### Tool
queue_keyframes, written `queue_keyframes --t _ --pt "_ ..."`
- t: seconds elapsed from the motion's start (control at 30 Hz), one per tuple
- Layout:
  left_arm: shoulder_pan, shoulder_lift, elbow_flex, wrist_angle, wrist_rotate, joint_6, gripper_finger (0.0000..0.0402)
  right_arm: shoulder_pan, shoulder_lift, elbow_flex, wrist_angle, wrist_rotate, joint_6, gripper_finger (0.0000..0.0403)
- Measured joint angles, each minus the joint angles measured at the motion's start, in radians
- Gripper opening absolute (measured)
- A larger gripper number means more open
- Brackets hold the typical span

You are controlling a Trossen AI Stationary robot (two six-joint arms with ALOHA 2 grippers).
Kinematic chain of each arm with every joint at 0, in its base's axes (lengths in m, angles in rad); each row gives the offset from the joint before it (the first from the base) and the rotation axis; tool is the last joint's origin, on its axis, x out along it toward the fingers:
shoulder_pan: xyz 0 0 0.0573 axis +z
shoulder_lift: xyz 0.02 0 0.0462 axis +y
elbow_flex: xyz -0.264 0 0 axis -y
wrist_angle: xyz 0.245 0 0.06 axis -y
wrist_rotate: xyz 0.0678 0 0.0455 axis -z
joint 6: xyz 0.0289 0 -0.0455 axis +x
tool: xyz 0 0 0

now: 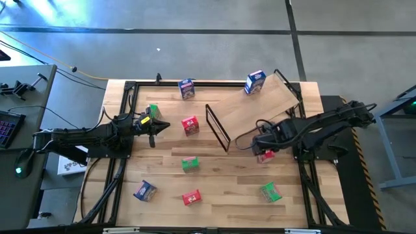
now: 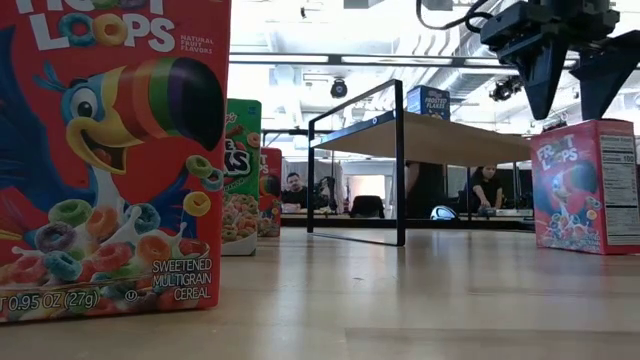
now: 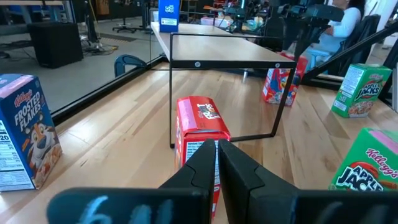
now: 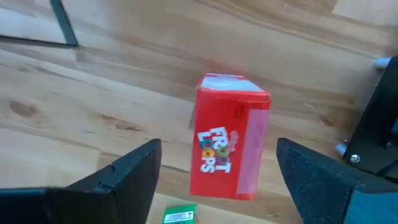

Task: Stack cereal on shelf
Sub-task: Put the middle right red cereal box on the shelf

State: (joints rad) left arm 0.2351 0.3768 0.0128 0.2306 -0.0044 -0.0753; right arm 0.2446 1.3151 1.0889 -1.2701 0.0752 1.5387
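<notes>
Readable print: "Froot Loops", "Sweetened Multigrain Cereal", "0.95 OZ (27g)" on red boxes; "Apple Jacks" on green; "Kellogg's Frosted Flakes" on blue.

Count, high view: 3 red, 3 green, 3 blue.

Shelf (image 1: pixel 260 107) tilted on black wire frame, table's far right; one blue box (image 1: pixel 255 82) at its far edge.

Right gripper (image 1: pixel 264 151) spread wide, empty, above upright red Froot Loops box (image 4: pixel 231 134) near shelf.

Left gripper (image 1: pixel 161 125) closed, holding nothing, near second red box (image 1: pixel 190 125), green box (image 1: pixel 153 112) beside it.
</notes>
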Motion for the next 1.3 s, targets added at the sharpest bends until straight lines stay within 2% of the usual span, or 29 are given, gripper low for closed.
queue_keyframes --t 0.17,0.43,0.53,0.87,1.07,1.3 --pt "0.000 0.000 0.000 0.000 0.000 -0.001 0.0012 -0.003 0.002 -0.050 0.010 -0.026 0.021 0.0299" --pt "0.000 0.000 0.000 0.000 0.000 -0.001 0.0012 -0.003 0.002 -0.118 0.144 -0.040 0.061 0.0286" --pt "0.000 0.000 0.000 0.000 0.000 -0.001 0.0012 -0.003 0.002 -0.123 0.136 -0.050 0.076 0.0263" --pt "0.000 0.000 0.000 0.000 0.000 -0.001 0.0012 -0.003 0.002 -0.121 0.135 -0.062 0.031 0.0148" --pt "0.000 0.000 0.000 0.001 0.000 -0.001 0.0012 -0.003 0.002 -0.017 0.087 -0.077 -0.089 0.0140" --pt "0.000 0.000 0.000 0.008 0.000 -0.001 0.0012 -0.003 0.002 0.262 0.009 -0.090 -0.363 0.0157"
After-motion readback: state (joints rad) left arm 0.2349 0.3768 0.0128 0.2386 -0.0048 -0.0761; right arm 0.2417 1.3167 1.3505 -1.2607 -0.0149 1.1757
